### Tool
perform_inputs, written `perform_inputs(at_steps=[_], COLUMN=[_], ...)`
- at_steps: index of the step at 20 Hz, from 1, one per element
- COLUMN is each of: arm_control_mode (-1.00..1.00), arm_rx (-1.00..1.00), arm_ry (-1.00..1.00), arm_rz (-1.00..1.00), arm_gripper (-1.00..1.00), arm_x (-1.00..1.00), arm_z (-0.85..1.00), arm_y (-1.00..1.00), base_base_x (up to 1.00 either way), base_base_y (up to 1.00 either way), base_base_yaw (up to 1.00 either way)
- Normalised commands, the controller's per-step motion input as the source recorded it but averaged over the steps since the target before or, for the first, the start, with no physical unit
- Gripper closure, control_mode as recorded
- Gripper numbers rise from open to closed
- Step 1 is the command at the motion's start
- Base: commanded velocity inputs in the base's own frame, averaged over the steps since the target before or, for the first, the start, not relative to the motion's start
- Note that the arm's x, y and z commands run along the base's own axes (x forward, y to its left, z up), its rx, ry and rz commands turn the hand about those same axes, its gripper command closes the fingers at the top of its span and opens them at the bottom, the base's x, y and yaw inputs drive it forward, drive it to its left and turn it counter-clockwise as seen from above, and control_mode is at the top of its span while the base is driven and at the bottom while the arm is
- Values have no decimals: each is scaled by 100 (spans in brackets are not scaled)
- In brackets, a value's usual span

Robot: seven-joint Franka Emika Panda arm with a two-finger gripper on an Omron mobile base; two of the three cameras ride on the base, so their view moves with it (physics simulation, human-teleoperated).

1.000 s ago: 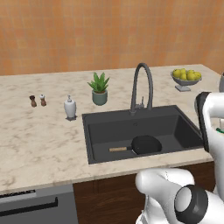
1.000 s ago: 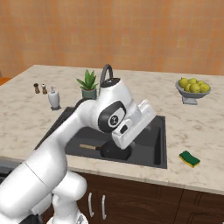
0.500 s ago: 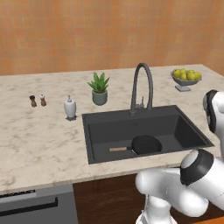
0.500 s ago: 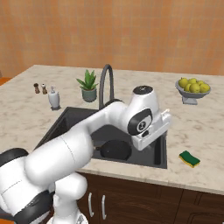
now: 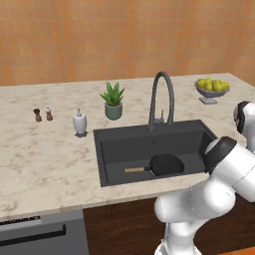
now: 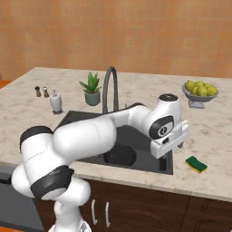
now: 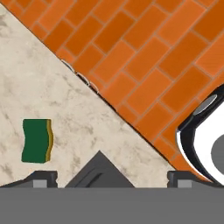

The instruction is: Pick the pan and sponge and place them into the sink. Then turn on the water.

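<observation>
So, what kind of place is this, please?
It looks like a home kitchen, computer-rendered. A stone counter holds a dark sink with a tall faucet, and a frying pan lies inside. A fruit bowl and a sponge sit nearby.

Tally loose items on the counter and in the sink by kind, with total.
Pan: 1, in the sink
Sponge: 1
Shakers: 2
Soap bottle: 1
Potted plant: 1
Fruit bowl: 1
Total: 7
</observation>
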Motion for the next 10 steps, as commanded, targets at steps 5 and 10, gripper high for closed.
perform_inputs(at_steps=[5, 10], arm_control_mode=[-100, -100], arm_rx=[2, 6], arm_ry=[2, -2], arm_rz=[0, 0], arm_gripper=[-100, -100], arm_x=[17, 21], arm_z=[-50, -39], arm_y=[-16, -20], base_base_x=[0, 0], base_base_y=[0, 0], base_base_yaw=[0, 0])
